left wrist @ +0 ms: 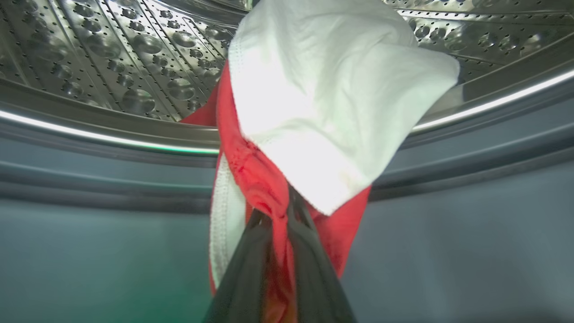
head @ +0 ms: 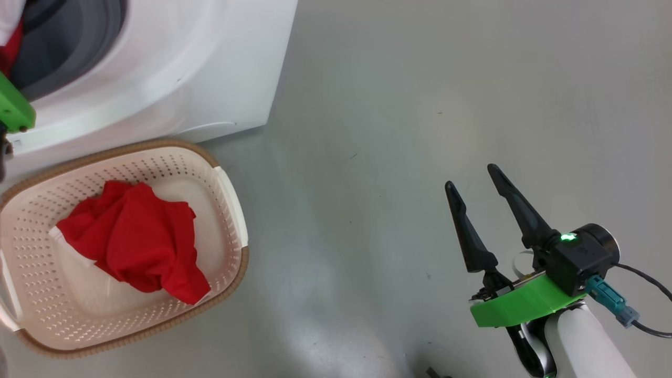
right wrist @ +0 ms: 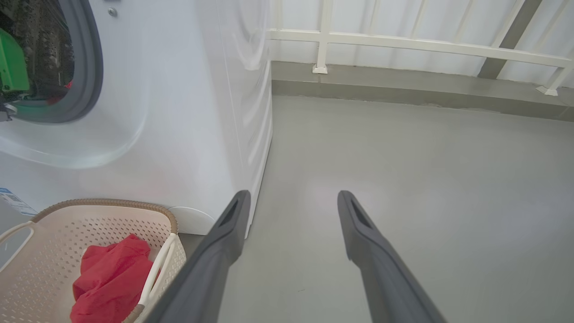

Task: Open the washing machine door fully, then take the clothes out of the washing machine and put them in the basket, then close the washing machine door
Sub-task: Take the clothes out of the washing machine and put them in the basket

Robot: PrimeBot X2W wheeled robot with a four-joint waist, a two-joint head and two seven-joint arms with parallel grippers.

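Note:
The white washing machine (head: 173, 68) stands at the upper left with its grey rubber ring (right wrist: 87, 67) showing; its door is out of view. Inside the steel drum (left wrist: 112, 49), my left gripper (left wrist: 280, 211) is shut on a red garment with a white panel (left wrist: 323, 103), which hangs up from the fingertips. A green part of that arm (head: 13, 107) sits at the drum opening. Another red garment (head: 136, 241) lies in the cream basket (head: 231, 210) on the floor before the machine. My right gripper (head: 472, 176) hovers open over bare floor, far right of the basket.
A grey floor (head: 394, 105) spreads to the right of the machine. A white railing (right wrist: 403, 42) on a low kerb runs along the far side. A black cable (head: 648, 286) trails from my right wrist.

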